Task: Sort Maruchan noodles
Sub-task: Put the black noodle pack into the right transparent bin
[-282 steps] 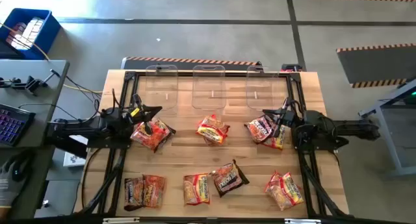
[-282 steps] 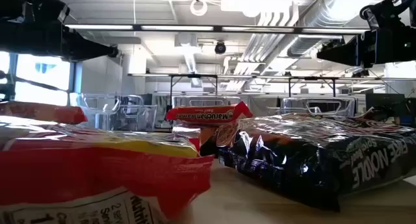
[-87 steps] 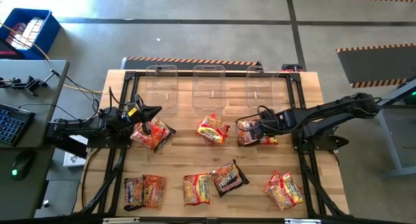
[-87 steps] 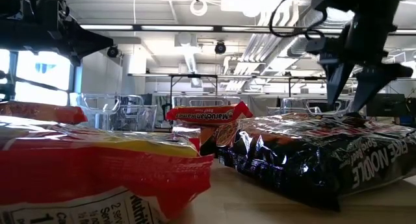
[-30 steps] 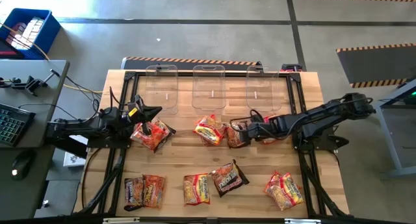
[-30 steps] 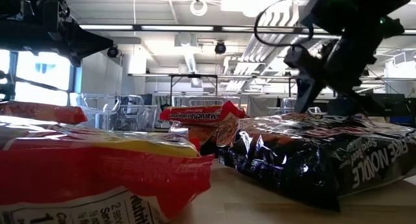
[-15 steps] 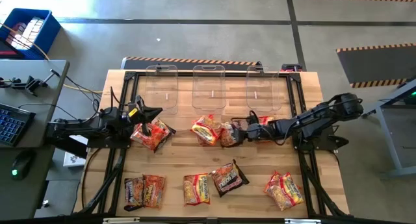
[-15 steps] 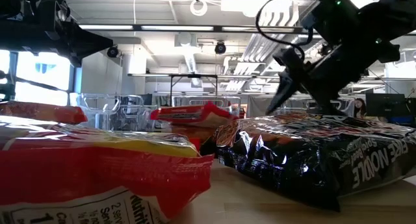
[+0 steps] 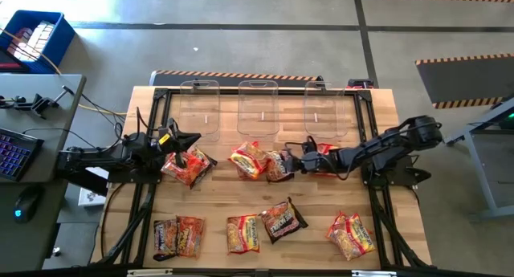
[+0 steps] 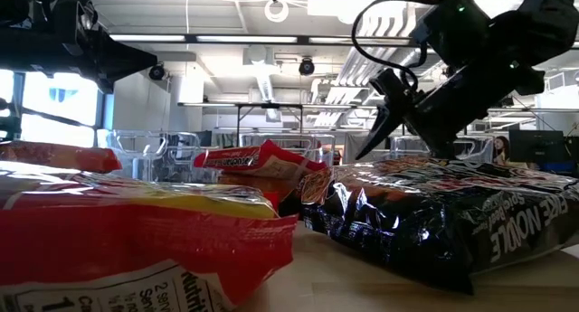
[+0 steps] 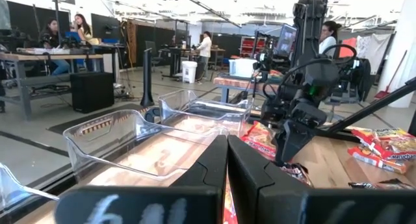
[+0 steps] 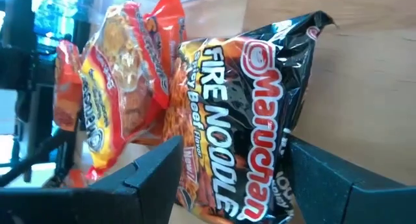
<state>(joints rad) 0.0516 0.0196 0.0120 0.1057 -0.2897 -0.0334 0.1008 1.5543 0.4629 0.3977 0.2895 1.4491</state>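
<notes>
My right gripper (image 9: 292, 164) reaches in low from the table's right and stands open around a dark Fire Noodle Maruchan packet (image 9: 278, 164), seen close up in the right wrist view (image 12: 247, 113). The packet's left end meets a red-orange packet (image 9: 247, 159) lying beside it. My left gripper (image 9: 190, 142) is shut and hangs above another red packet (image 9: 187, 166) on the table's left, touching nothing. Its closed fingers (image 11: 226, 178) fill the bottom of the left wrist view. My right gripper has the dark packet's right end (image 12: 263, 195) between its open fingers (image 12: 149, 175), which come slanting down from the table's right and lie along the packet. It pushes the packet, which lies flat on the table. The exact touching spot is hidden below the picture's edge.
Three clear bins (image 9: 199, 108) (image 9: 259, 108) (image 9: 325, 110) line the far edge. A red packet (image 9: 328, 158) lies under my right arm. Several more packets (image 9: 177, 235) (image 9: 243, 233) (image 9: 281, 219) (image 9: 349, 234) lie along the near side.
My right gripper has gone toward the table's left edge, staying low. The dark packet has slid left along the table with it and has shoved the red-orange packet left as well.
</notes>
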